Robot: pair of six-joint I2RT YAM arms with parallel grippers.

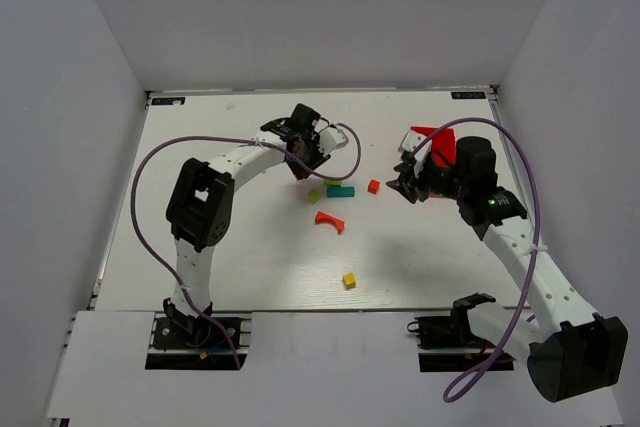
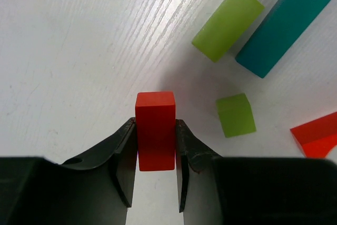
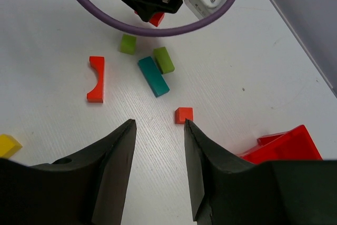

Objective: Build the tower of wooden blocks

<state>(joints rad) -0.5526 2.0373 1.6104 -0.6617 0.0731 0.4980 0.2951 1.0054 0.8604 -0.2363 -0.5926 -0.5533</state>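
My left gripper (image 2: 155, 123) is shut on a red block (image 2: 155, 130), held near the table's far middle (image 1: 302, 168). To its right lie a green bar (image 2: 227, 22), a teal bar (image 2: 287, 22), a green cube (image 2: 236, 114) and a red arch (image 2: 317, 135). From above I see the green bar (image 1: 333, 183), teal bar (image 1: 341, 191), green cube (image 1: 314, 196), small red cube (image 1: 373, 186), red arch (image 1: 330, 220) and yellow cube (image 1: 349, 280). My right gripper (image 3: 159, 125) is open and empty, with the small red cube (image 3: 184, 115) just beyond its right fingertip.
A large red plastic bin (image 1: 436, 144) stands at the back right, behind my right gripper (image 1: 408, 187), and shows in the right wrist view (image 3: 284, 146). The left arm's purple cable (image 3: 158, 30) hangs over the blocks. White walls enclose the table.
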